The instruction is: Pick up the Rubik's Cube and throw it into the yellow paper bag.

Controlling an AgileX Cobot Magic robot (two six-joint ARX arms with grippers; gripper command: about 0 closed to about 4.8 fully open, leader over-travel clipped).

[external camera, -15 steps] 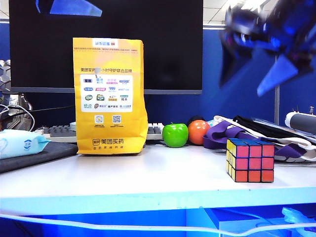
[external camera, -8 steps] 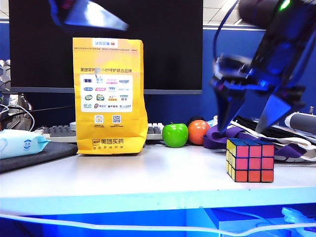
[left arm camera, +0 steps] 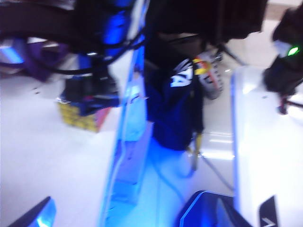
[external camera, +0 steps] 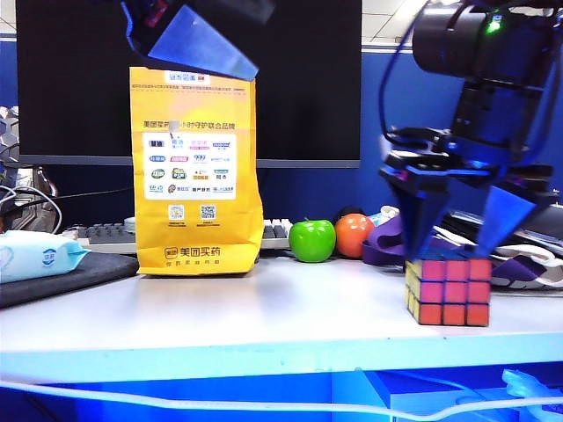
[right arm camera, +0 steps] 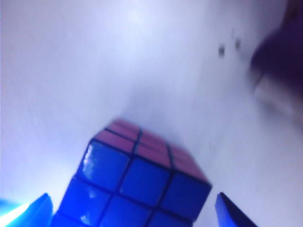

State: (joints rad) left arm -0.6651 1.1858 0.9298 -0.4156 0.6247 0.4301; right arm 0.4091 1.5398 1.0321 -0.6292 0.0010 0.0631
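My right hand [external camera: 454, 239] has dropped from above to straddle the Rubik's Cube [external camera: 447, 291] on the white surface [external camera: 264, 316], fingers wide, nothing gripped. My left hand [external camera: 189, 40], also wide, has swung over the yellow paper bag [external camera: 195, 176]. Closing comes next.

Rubik's Cube [external camera: 447, 291]: glossy plastic. Yellow paper bag [external camera: 195, 172]: matt creased paper. Table [external camera: 264, 316]: smooth, faintly glossy white.

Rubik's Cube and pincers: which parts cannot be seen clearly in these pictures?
- Rubik's Cube: top hidden by the open right pincer, exterior view.
- Rubik's Cube in the left wrist view: blurred, partly behind the right arm.
- Left pincer: cut by the top edge above the yellow paper bag.
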